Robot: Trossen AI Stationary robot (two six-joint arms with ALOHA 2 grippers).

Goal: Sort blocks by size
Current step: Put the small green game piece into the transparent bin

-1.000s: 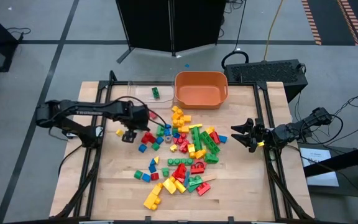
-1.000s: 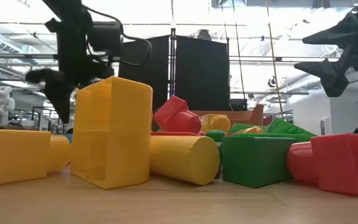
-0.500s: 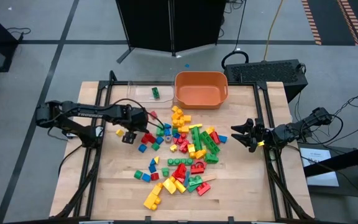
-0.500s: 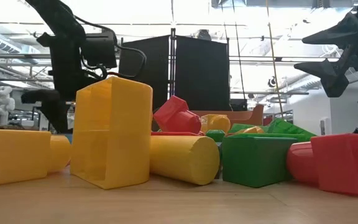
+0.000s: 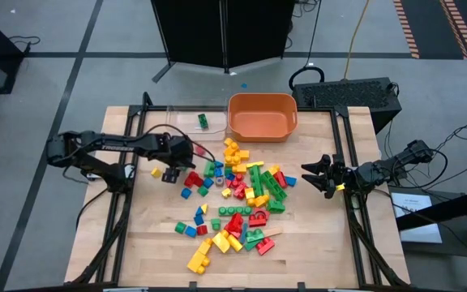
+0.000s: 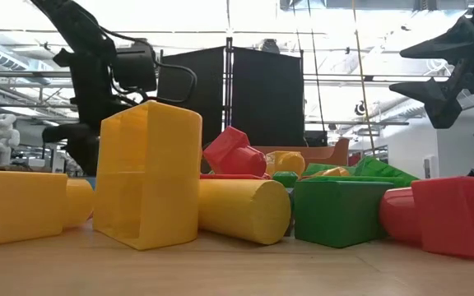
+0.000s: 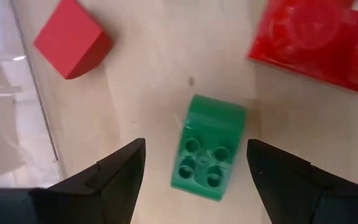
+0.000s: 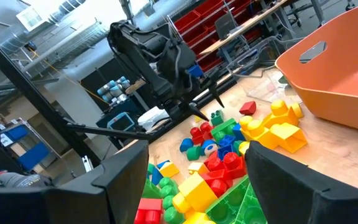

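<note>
A robotics lab or workshop: red parts bins [image 8: 207, 22], workbenches and ceiling ducting [image 8: 48, 34] behind the table.

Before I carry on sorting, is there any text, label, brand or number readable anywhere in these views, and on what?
No text reads in any view.
The blocks, the green block between the left gripper's open fingers, and the orange tub carry no visible print.
The paper sheet beside the table, by the right gripper, has marks too small to read.
</note>
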